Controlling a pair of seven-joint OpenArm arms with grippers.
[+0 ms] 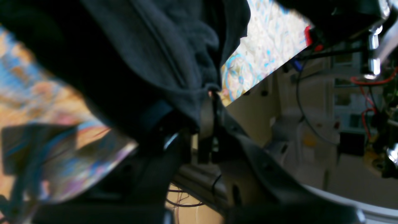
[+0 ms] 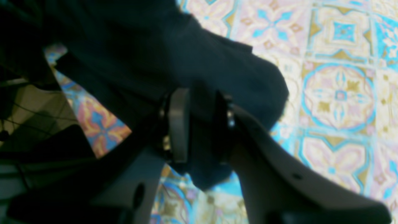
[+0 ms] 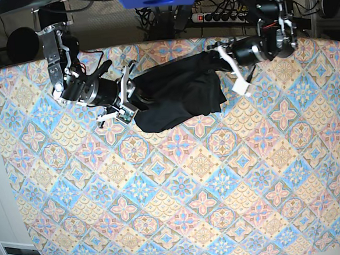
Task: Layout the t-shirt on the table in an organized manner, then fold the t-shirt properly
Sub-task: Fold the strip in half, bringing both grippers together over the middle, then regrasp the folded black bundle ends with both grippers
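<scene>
- Where the base view looks straight down, the table (image 3: 181, 208) fills nearly all of it, its cloth a grid of blue, pink and cream diamond tiles.
- Toward 12 o'clock on that cloth the shirt (image 3: 179, 97) lies bunched in a dark, creased heap, stretched between the two arms.
- At 10 o'clock the right arm reaches in, and the right gripper (image 3: 128, 98) meets the shirt's 9 o'clock end.
- Its wrist view shows the right gripper (image 2: 200, 121) part open at a thick fold of the shirt (image 2: 174, 62), cloth filling the gap and hanging below the fingers.
- At 1 o'clock the left gripper (image 3: 220, 54) sits at the shirt's 3 o'clock end.
- Its wrist view shows the left gripper (image 1: 213, 96) clenched, pinching the edge of the shirt (image 1: 149, 56), which drapes away toward 10 o'clock.
</scene>
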